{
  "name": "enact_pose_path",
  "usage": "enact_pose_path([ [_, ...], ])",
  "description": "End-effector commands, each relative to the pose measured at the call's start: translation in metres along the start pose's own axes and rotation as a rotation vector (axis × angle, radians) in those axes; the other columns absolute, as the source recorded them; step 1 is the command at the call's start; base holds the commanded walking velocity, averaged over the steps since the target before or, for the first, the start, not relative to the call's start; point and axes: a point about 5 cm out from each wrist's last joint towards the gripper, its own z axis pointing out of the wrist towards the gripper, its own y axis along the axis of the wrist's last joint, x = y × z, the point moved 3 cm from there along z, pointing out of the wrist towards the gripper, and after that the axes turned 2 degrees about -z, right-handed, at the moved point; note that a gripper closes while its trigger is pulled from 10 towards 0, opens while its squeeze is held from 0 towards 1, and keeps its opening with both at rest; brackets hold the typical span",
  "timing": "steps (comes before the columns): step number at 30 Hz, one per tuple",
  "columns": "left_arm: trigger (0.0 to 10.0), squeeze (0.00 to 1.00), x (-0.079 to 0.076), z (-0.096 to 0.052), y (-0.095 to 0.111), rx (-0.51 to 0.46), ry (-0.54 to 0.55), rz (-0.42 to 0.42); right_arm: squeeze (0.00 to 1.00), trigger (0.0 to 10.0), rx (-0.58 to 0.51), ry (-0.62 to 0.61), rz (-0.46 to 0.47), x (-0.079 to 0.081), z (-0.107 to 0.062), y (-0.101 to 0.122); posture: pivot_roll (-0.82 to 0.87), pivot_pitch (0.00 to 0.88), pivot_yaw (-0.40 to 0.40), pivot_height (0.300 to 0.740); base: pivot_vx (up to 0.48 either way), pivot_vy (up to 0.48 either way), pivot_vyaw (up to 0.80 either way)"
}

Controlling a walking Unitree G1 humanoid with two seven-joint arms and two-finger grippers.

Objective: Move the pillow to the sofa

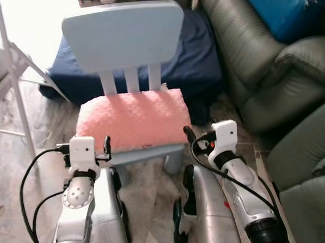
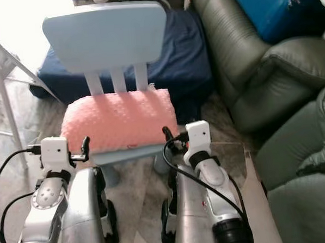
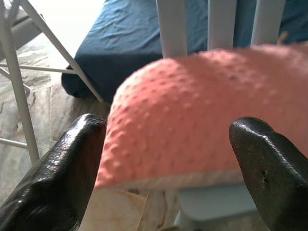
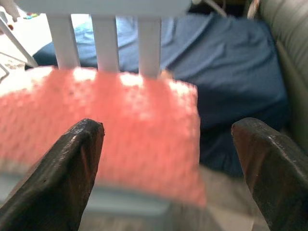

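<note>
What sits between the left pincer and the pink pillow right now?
Nothing. In the left wrist view the open left pincer faces the pillow corner directly, with only air between; the pillow lies on the blue chair.

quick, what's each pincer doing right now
left pincer: open, empty, at the pink pillow's front corner
right pincer: open, empty, facing the pillow
</note>
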Motion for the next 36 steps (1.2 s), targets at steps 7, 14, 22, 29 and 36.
enact_pose_path([
  [7, 10.0, 0.00, 0.024, 0.007, 0.004, 0.024, 0.058, 0.035, 0.05, 10.0, 0.039, 0.087, 0.040, 0.006, 0.013, 0.002, 0.04, 0.367, -0.098, 0.515, 0.000, 0.000, 0.00],
  [14, 10.0, 0.00, 0.033, 0.023, 0.018, 0.000, 0.097, 0.042, 0.33, 10.0, 0.017, 0.107, 0.018, 0.006, 0.033, 0.015, 0.05, 0.415, -0.104, 0.515, 0.000, 0.000, 0.00],
  [22, 10.0, 1.00, 0.032, 0.030, 0.022, -0.011, 0.155, 0.019, 1.00, 10.0, -0.021, 0.127, 0.050, 0.013, 0.041, 0.026, 0.03, 0.443, -0.106, 0.515, 0.000, 0.000, 0.00],
  [29, 10.0, 0.00, 0.032, 0.042, 0.048, -0.109, 0.215, 0.020, 0.00, 10.0, -0.120, 0.124, 0.006, 0.008, 0.047, 0.043, 0.02, 0.462, -0.116, 0.510, 0.000, 0.000, 0.00],
  [36, 10.0, 0.00, 0.036, 0.053, 0.068, -0.167, 0.273, -0.005, 0.00, 10.0, -0.101, 0.129, -0.012, 0.010, 0.057, 0.045, 0.02, 0.476, -0.124, 0.470, 0.000, 0.000, 0.00],
])
